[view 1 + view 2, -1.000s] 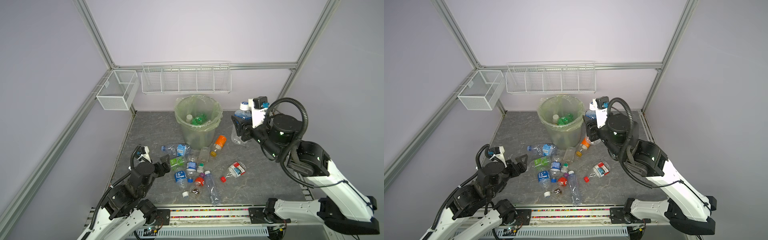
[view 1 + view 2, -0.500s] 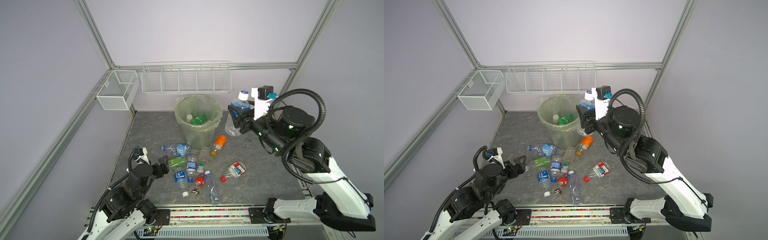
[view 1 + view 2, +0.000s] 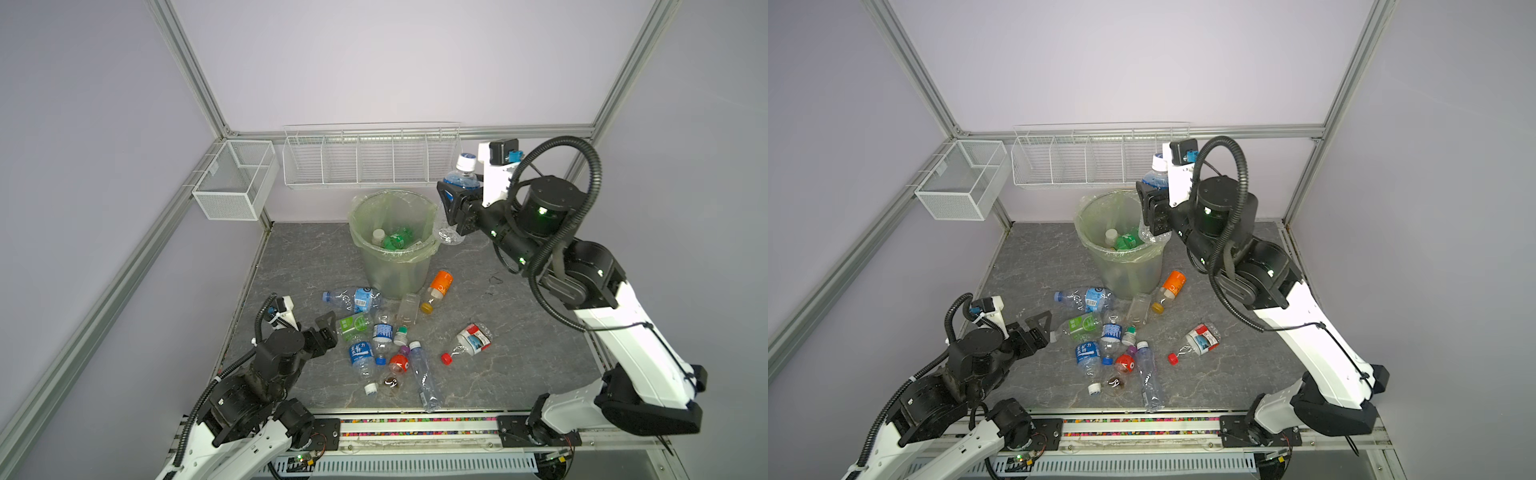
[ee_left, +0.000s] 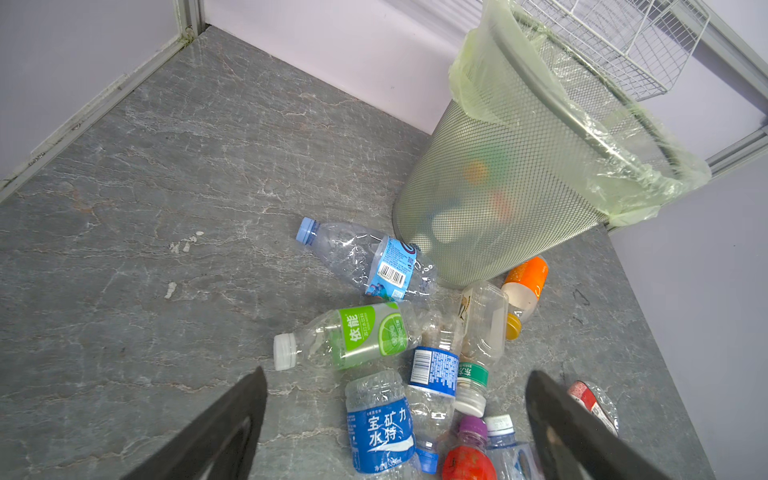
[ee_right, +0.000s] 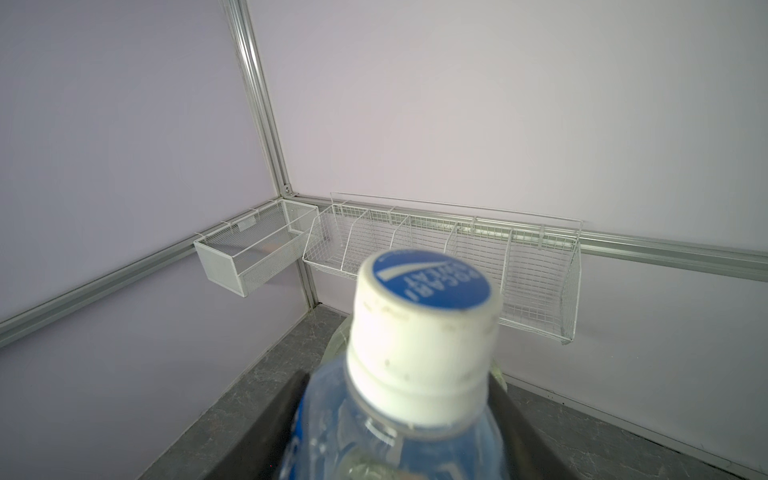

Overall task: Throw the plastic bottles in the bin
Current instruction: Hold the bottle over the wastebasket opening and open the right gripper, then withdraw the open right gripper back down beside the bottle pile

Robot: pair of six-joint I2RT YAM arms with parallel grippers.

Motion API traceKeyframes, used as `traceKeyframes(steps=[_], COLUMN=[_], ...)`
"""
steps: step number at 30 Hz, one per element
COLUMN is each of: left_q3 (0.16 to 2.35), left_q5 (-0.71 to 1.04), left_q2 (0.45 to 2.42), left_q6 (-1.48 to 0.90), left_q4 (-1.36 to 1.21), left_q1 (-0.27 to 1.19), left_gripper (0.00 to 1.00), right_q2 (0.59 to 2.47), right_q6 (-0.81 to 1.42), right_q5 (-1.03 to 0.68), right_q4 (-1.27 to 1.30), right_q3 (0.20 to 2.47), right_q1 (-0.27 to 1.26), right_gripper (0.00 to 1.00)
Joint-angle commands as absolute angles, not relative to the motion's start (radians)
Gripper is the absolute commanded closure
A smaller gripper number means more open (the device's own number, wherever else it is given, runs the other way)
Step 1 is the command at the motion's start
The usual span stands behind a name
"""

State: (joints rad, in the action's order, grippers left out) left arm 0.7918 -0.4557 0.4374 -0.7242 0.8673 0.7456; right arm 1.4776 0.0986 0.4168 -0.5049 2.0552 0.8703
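My right gripper (image 3: 455, 205) (image 3: 1152, 208) is shut on a clear plastic bottle (image 3: 461, 176) (image 3: 1154, 176) (image 5: 419, 332) with a blue label and white cap. It holds the bottle upright, high at the right rim of the bin (image 3: 390, 257) (image 3: 1121, 270) (image 4: 498, 187), a grey-green bucket with a pale green liner. A green bottle (image 3: 395, 241) lies inside the bin. Several plastic bottles (image 3: 374, 336) (image 3: 1104, 340) lie on the floor in front of the bin. My left gripper (image 3: 328, 328) (image 3: 1040, 326) (image 4: 397, 376) hangs open and empty beside a green-labelled bottle (image 4: 361, 334).
A white wire mesh box (image 3: 235, 178) and a long white wire rack (image 3: 370, 160) hang on the walls behind the bin. An orange bottle (image 3: 438, 286) and a crushed red-and-white one (image 3: 469, 338) lie apart at the right. A rail (image 3: 415, 424) edges the front.
My right gripper has lifted the blue-labelled bottle and carried it left, from beside the bin up to its right rim. The left arm has barely moved.
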Motion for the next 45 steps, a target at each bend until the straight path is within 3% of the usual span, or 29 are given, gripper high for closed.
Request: traceKeyframes(steps=[1, 4, 7, 8, 9, 10, 12, 17, 26, 38, 45], left_q3=[0.8, 0.799, 0.811, 0.817, 0.825, 0.831, 0.836, 0.819, 0.818, 0.771, 0.727], left_q5=[-0.47, -0.465, -0.455, -0.455, -0.457, -0.459, -0.463, -0.471, -0.438, -0.401, -0.373], left_q2=[0.427, 0.424, 0.427, 0.427, 0.425, 0.423, 0.413, 0.395, 0.468, 0.472, 0.501], left_q6=[-0.74, -0.744, -0.746, -0.745, -0.743, -0.741, -0.739, -0.738, -0.727, -0.742, -0.766], left_q4=[0.905, 0.899, 0.9, 0.907, 0.914, 0.924, 0.94, 0.939, 0.873, 0.85, 0.816], left_q1=[0.749, 0.749, 0.749, 0.749, 0.749, 0.749, 0.749, 0.749, 0.749, 0.749, 0.749], left_gripper=[0.04, 0.04, 0.04, 0.04, 0.04, 0.04, 0.05, 0.04, 0.04, 0.04, 0.04], right_q2=[1.554, 1.716, 1.975, 2.076, 2.153, 2.207, 2.193, 1.904, 1.758, 1.346, 1.185], right_q6=[0.12, 0.198, 0.263, 0.26, 0.256, 0.246, 0.243, 0.254, 0.286, 0.385, 0.399], right_q5=[0.37, 0.317, 0.208, 0.19, 0.172, 0.151, 0.138, 0.171, 0.158, 0.114, 0.148], right_q4=[-0.419, -0.52, -0.775, -0.873, -0.964, -1.029, -1.034, -0.762, -0.772, -0.533, -0.56], right_q3=[2.071, 2.202, 2.516, 2.669, 2.784, 2.861, 2.813, 2.353, 2.265, 1.668, 1.482], right_q1=[0.807, 0.721, 0.655, 0.645, 0.641, 0.639, 0.642, 0.642, 0.641, 0.644, 0.643], right_gripper=[0.93, 0.93, 0.91, 0.72, 0.3, 0.11, 0.12, 0.12, 0.12, 0.12, 0.12])
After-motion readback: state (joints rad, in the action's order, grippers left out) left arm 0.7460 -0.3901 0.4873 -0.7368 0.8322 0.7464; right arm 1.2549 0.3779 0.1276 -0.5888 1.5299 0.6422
